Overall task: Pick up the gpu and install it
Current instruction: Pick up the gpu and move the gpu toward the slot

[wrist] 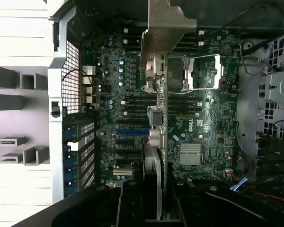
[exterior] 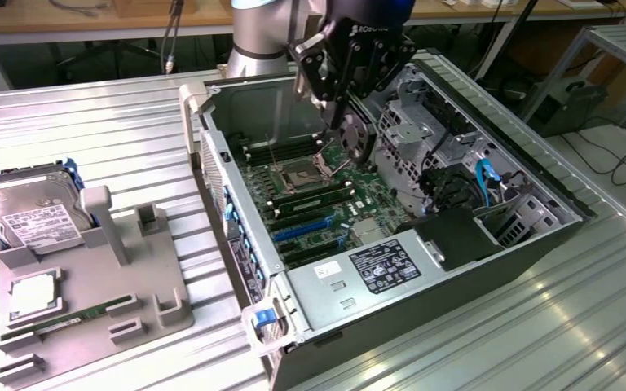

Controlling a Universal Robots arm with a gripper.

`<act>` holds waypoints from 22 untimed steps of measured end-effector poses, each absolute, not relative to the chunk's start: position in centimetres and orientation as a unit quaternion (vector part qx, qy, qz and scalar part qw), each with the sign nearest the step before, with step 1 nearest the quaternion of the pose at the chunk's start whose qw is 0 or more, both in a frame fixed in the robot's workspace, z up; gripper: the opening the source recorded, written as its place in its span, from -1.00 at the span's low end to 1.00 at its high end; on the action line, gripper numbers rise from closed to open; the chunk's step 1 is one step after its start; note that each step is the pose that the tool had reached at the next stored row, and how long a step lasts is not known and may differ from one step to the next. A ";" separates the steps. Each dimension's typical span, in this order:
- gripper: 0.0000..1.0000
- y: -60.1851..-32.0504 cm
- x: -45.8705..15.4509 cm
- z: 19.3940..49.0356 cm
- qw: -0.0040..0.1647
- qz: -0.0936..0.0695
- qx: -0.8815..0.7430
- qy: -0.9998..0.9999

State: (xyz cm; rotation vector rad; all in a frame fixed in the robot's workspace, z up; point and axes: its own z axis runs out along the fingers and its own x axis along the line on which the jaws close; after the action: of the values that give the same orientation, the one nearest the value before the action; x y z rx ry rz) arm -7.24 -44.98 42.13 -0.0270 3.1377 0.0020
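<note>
My gripper [exterior: 341,110] is shut on the gpu [exterior: 354,137], a thin dark card that hangs inside the open computer case [exterior: 557,208], above the motherboard [exterior: 324,195] near the CPU socket. In the wrist view the gpu [wrist: 164,118] appears edge-on between my gripper's [wrist: 156,187] fingers, and its silver bracket [wrist: 166,23] sticks out at the far end. The card is over the board's middle, apart from the blue expansion slots [wrist: 130,132] beside it. I cannot tell whether its lower edge touches the board.
A grey parts holder [exterior: 95,277] lies at the exterior view's left on the ribbed metal table. It carries a hard drive [exterior: 30,216], a CPU [exterior: 30,293] and a green memory stick [exterior: 68,318]. Drive cages and cables [exterior: 476,187] crowd the case's far side.
</note>
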 end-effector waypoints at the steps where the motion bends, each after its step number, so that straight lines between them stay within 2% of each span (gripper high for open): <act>1: -0.44 -45.0 -7.1 42.1 0.002 0.001 -0.009 1.000; 16: -0.44 -45.0 -1.9 42.1 0.002 0.001 -0.009 1.000; 22: -0.44 -45.0 -1.7 42.1 0.002 0.001 -0.009 1.000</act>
State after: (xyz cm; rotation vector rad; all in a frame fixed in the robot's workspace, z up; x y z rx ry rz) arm -1.72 -44.98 42.10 -0.0269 3.1377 0.0020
